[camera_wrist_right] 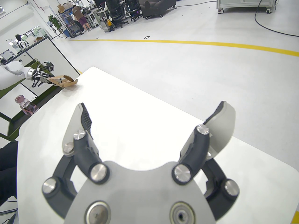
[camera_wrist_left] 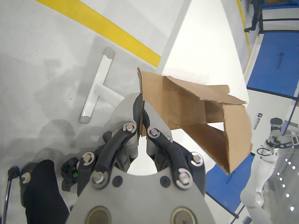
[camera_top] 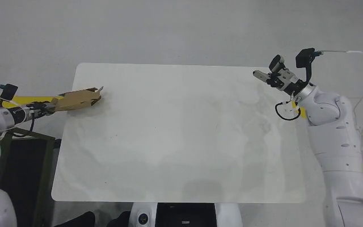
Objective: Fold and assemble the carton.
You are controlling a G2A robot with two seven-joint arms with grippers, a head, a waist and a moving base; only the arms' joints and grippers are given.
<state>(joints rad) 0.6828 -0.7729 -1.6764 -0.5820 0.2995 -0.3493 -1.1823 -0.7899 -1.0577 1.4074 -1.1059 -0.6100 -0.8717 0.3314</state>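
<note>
Leftward, the carton [camera_top: 79, 100] is jutting across the table's [camera_top: 181, 147] edge near the far corner, its flap pinched in the left gripper [camera_wrist_left: 140, 108] just outside. Well apart, the right gripper [camera_wrist_right: 152, 109] is hovering wide open over the far right corner.

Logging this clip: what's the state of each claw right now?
Left claw: shut on the carton.
Right claw: open, holding nothing.

A white worktop [camera_top: 181, 142] stands on a pale floor [camera_wrist_right: 210, 75] crossed by a yellow line [camera_wrist_right: 186, 42]; a pink bottle [camera_wrist_right: 22, 104] sits nearby.
</note>
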